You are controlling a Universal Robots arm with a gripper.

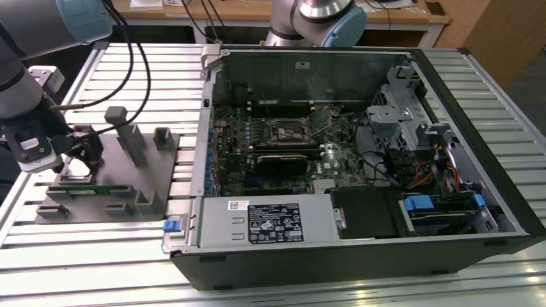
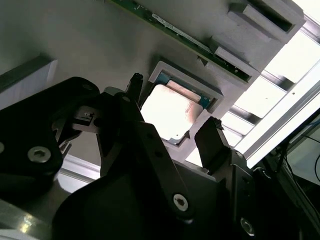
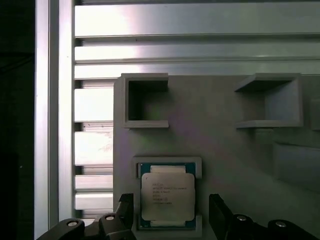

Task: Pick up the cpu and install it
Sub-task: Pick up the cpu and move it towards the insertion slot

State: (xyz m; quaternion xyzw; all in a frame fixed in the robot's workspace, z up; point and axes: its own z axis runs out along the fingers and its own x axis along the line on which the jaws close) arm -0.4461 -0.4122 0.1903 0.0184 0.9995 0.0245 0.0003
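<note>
The cpu [image 3: 167, 197] lies flat in a shallow square pocket of the grey fixture tray [image 3: 220, 145], silvery top up. In both wrist views it sits seated in the pocket, not lifted. The end effector [image 3: 171, 202] is spread wide, one dark finger [image 3: 126, 207] on each side of the chip, with a gap showing between each finger and the chip's edge. In the exterior view the end effector [image 1: 81, 150] hangs over the tray [image 1: 111, 185], which lies on the slatted counter [image 1: 341, 291] at the exterior view's left, right beside the opened computer case [image 1: 477, 147]. The socket [image 1: 286, 131] on the motherboard looks unoccupied. By that reading the grasp is only lined up: neither pick-up nor install is done.
</note>
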